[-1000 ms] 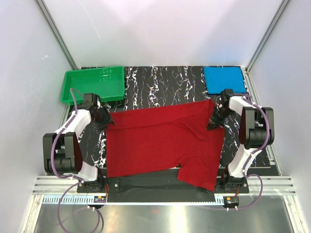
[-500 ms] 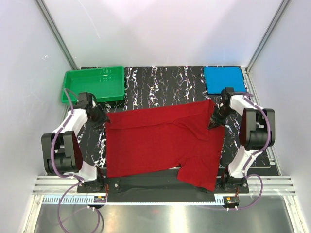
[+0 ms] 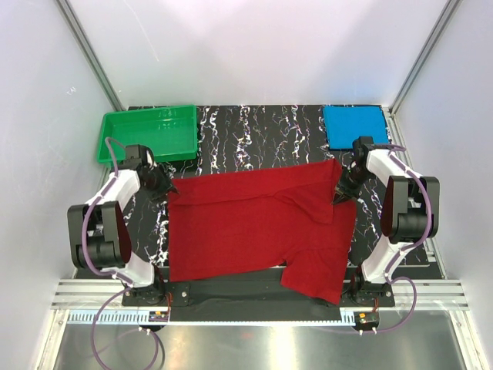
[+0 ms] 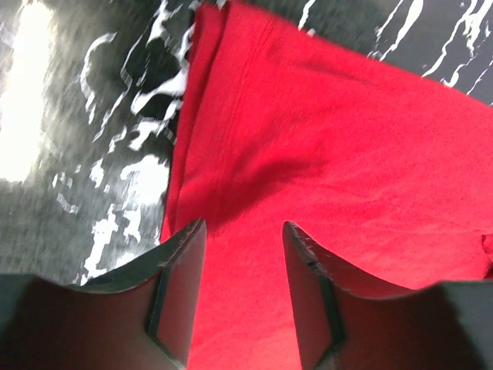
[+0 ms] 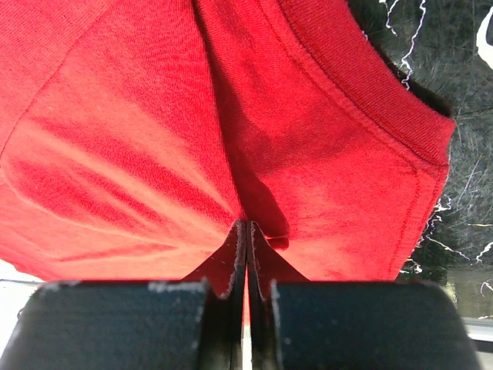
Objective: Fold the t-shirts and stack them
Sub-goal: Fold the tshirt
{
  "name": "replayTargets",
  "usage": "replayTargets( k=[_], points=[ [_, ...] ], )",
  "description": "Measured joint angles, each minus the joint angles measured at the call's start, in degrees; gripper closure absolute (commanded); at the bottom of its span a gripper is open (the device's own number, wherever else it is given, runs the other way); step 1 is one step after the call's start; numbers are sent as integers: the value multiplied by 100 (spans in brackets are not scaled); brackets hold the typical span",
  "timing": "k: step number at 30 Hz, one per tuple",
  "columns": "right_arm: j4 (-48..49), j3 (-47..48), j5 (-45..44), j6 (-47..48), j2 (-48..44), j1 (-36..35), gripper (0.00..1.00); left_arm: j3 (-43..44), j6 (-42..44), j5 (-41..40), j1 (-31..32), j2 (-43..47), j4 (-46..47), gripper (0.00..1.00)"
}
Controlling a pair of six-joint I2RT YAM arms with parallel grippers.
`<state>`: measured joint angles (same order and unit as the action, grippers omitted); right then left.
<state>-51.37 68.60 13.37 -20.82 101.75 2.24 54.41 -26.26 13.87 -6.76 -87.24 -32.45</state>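
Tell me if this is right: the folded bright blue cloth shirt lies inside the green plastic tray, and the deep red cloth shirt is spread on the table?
No: the top external view shows the folded bright blue cloth shirt on the black marbled table, far right, apart from the green plastic tray. The deep red cloth shirt is spread there.

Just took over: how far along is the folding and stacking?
Done: the blue t-shirt lies folded at the far right corner. In hand: the red t-shirt is spread unfolded; the right gripper is shut on its right edge, the left gripper open over its left corner. Left: fold it, stack it.
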Motion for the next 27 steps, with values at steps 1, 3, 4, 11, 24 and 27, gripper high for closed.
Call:
replayTargets(
  k=[1,3,4,11,24,27],
  points=[
    [2,0,0,0,0,0,100,50,31,22,-2,-74,31,58],
    [4,0,2,2,15,0,100,170,85,83,0,-264,122,59],
    [7,0,2,2,31,0,100,219,101,105,0,-345,170,59],
    [17,0,22,7,92,0,100,221,94,199,0,-767,243,68],
    [57,-2,114,9,151,0,100,-796,-339,450,116,402,44,69],
    [57,-2,118,11,151,0,100,-815,-378,376,114,431,-90,58]
  ],
)
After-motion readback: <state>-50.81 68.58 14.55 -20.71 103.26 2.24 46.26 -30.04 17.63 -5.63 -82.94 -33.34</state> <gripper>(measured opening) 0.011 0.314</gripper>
